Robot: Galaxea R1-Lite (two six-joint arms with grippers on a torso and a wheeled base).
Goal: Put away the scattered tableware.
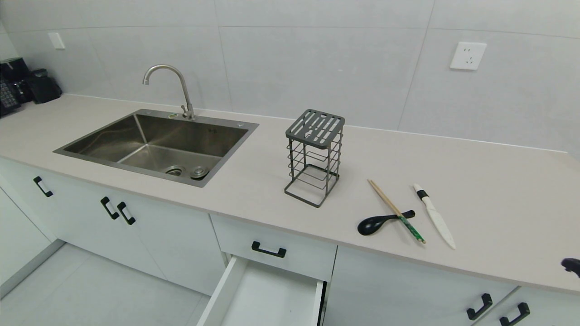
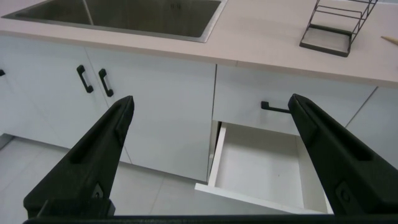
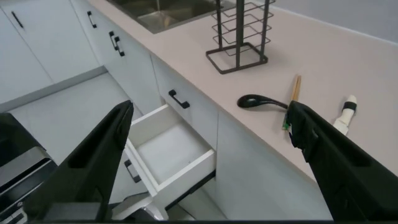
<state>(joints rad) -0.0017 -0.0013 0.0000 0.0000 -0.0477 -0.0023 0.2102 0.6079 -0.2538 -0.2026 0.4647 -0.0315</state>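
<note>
On the counter's right part lie a black spoon (image 1: 378, 223), a pair of wooden chopsticks (image 1: 395, 210) with green ends resting across the spoon's handle, and a white knife (image 1: 435, 215). A grey wire utensil rack (image 1: 314, 156) stands to their left. My left gripper (image 2: 211, 102) hangs open in front of the cabinets, above counter height, facing the open drawer (image 2: 267, 168). My right gripper (image 3: 211, 107) is open too, out in front of the counter, with the spoon (image 3: 258, 101), chopsticks (image 3: 296, 84), knife (image 3: 347, 107) and rack (image 3: 239, 37) beyond it. Neither gripper holds anything.
A steel sink (image 1: 154, 142) with a curved tap (image 1: 174, 86) is set into the counter (image 1: 253, 185) at the left. The white drawer (image 1: 267, 294) below the rack is pulled out. Dark appliances (image 1: 22, 86) stand at the far left corner.
</note>
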